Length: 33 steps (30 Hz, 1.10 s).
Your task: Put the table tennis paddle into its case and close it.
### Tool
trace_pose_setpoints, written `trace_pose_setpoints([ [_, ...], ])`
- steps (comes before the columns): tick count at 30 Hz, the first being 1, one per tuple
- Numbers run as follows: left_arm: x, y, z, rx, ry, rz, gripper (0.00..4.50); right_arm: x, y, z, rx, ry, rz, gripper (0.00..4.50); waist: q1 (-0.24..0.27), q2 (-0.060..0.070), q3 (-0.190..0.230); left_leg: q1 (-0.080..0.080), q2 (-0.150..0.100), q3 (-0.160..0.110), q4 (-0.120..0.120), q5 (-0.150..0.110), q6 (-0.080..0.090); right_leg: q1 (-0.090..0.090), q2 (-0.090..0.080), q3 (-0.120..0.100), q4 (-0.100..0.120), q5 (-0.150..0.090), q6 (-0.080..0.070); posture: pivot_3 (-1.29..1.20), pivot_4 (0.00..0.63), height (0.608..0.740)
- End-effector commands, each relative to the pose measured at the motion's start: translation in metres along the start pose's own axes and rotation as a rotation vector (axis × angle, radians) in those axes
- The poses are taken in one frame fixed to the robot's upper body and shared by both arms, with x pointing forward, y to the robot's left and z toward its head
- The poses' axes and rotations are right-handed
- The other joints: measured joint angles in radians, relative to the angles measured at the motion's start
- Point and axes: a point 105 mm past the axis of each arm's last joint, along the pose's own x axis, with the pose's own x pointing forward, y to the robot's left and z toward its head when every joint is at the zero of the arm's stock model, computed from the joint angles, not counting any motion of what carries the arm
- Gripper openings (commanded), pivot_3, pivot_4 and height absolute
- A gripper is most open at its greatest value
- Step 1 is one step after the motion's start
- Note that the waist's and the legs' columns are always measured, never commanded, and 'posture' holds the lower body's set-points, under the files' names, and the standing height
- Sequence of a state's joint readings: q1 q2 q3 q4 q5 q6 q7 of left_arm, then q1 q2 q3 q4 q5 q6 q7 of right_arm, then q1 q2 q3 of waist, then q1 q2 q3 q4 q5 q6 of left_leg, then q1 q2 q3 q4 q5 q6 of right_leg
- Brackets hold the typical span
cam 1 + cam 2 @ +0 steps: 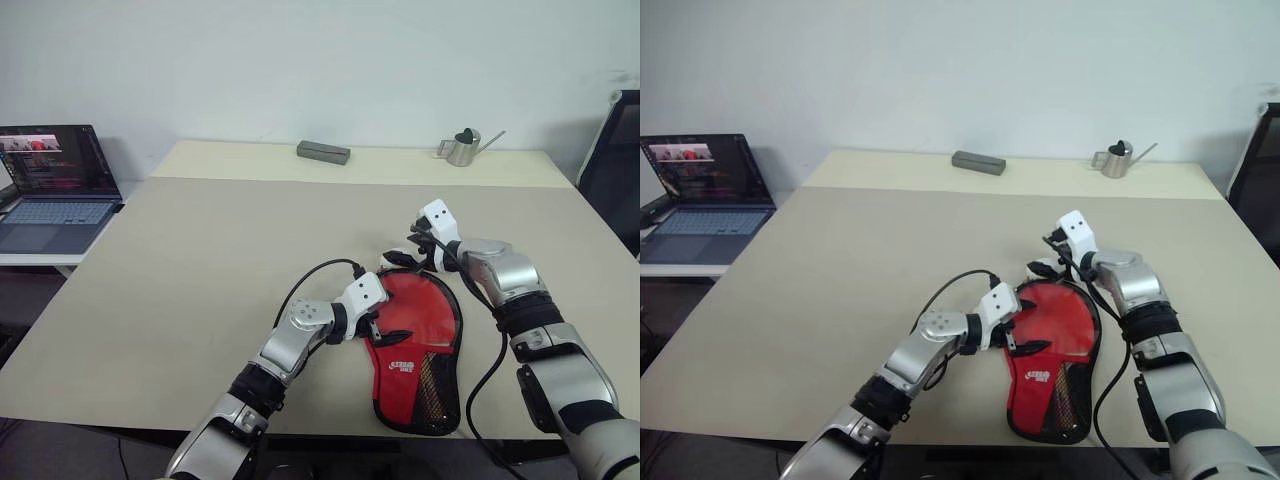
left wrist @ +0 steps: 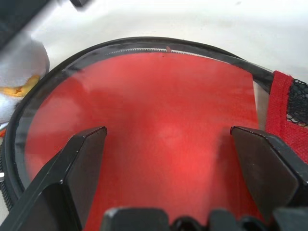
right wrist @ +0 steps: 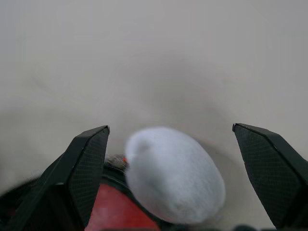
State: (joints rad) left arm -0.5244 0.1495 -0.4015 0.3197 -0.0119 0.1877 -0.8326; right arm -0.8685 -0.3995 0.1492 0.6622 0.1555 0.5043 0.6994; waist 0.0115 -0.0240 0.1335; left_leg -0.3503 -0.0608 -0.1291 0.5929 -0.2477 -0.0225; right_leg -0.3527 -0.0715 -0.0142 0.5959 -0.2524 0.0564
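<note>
The case (image 1: 418, 385) lies flat on the table (image 1: 200, 270), at centre right. Its near part is red with a white logo and a black mesh pocket (image 1: 432, 385). Inside the black zip rim (image 2: 144, 45) at its round far end lies a smooth red face (image 2: 163, 96), seemingly the table tennis paddle; the handle is hidden. My left gripper (image 1: 385, 328) is open over the near-left edge of that red face, fingers (image 2: 79, 159) spread above it. My right gripper (image 1: 410, 250) is open at the case's far rim, with a white fluffy thing between its fingers (image 3: 86, 159), not yet gripped.
An open laptop (image 1: 55, 185) sits on a side desk at the left. A grey block (image 1: 323, 152) and a small metal watering can (image 1: 465, 148) stand along the table's far edge. A black chair (image 1: 615, 160) is at the right. Black cables loop from both wrists.
</note>
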Motion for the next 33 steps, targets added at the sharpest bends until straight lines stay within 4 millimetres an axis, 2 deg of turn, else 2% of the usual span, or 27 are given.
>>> trace_pose_setpoints([
  [1, 0.001, -0.003, -0.004, -0.003, 0.014, 0.004, 4.47, 0.004, -0.005, 0.01, -0.05, -0.02, -0.024, 4.5, -0.005, 0.001, -0.001, 0.0, 0.0, 0.0, 0.0, 0.0, 0.0, 0.0, 0.0, 0.0, 0.0, 0.0, 0.0, 0.0, 0.15, 0.74],
  [7, 0.0, -0.004, -0.006, -0.006, 0.019, 0.005, 4.47, 0.01, -0.006, 0.006, -0.032, -0.014, -0.026, 4.5, -0.014, 0.002, -0.001, 0.002, 0.0, 0.001, 0.0, 0.0, 0.0, 0.001, 0.0, 0.0, 0.001, 0.0, 0.0, 0.0, 0.15, 0.74],
  [8, -0.001, -0.005, -0.006, -0.006, 0.019, 0.005, 4.49, 0.011, -0.005, 0.006, -0.025, -0.017, -0.022, 4.32, -0.014, 0.002, -0.001, 0.002, 0.0, 0.001, 0.0, 0.0, 0.0, 0.001, 0.001, 0.0, 0.001, 0.001, -0.001, 0.0, 0.15, 0.74],
  [10, -0.002, -0.006, -0.007, -0.009, 0.023, 0.003, 4.5, 0.013, -0.002, 0.007, -0.02, -0.022, -0.014, 3.87, -0.014, 0.003, -0.002, 0.002, 0.0, 0.001, 0.0, 0.0, 0.0, 0.0, 0.001, 0.001, 0.001, 0.001, -0.001, 0.0, 0.15, 0.74],
  [18, -0.003, -0.01, -0.013, -0.021, 0.046, -0.004, 4.5, 0.017, 0.004, 0.005, -0.017, -0.022, -0.007, 1.13, -0.015, 0.003, -0.002, 0.002, 0.0, 0.001, 0.0, 0.0, 0.0, 0.0, 0.001, 0.001, 0.001, 0.001, -0.001, 0.0, 0.15, 0.74],
  [21, -0.004, -0.009, -0.017, -0.038, 0.062, 0.001, 4.5, 0.017, 0.002, 0.002, -0.023, -0.013, -0.026, 0.51, -0.015, 0.003, -0.003, 0.002, 0.0, 0.001, 0.0, 0.0, 0.0, 0.0, 0.001, 0.001, 0.001, 0.001, -0.001, 0.0, 0.15, 0.74],
  [23, -0.004, -0.007, -0.021, -0.049, 0.082, 0.009, 4.5, 0.017, 0.001, 0.002, -0.026, -0.011, -0.035, 0.33, -0.015, 0.003, -0.004, 0.003, 0.0, 0.001, 0.0, 0.0, 0.0, 0.0, 0.001, 0.001, 0.001, 0.001, -0.001, 0.0, 0.15, 0.74],
  [27, -0.006, -0.006, -0.027, -0.06, 0.105, 0.017, 4.5, 0.012, -0.001, 0.004, -0.041, -0.015, -0.044, 0.32, -0.015, 0.003, -0.004, 0.003, 0.0, 0.001, 0.0, 0.0, 0.0, 0.0, 0.001, 0.001, 0.001, 0.001, -0.001, 0.0, 0.15, 0.74],
  [33, -0.007, -0.005, -0.032, -0.09, 0.105, 0.034, 4.5, -0.007, -0.016, -0.005, -0.077, 0.013, -0.084, 0.32, -0.015, 0.003, -0.005, 0.003, 0.0, 0.001, 0.0, 0.0, 0.0, 0.001, 0.001, 0.001, 0.001, 0.001, -0.001, 0.0, 0.15, 0.74],
])
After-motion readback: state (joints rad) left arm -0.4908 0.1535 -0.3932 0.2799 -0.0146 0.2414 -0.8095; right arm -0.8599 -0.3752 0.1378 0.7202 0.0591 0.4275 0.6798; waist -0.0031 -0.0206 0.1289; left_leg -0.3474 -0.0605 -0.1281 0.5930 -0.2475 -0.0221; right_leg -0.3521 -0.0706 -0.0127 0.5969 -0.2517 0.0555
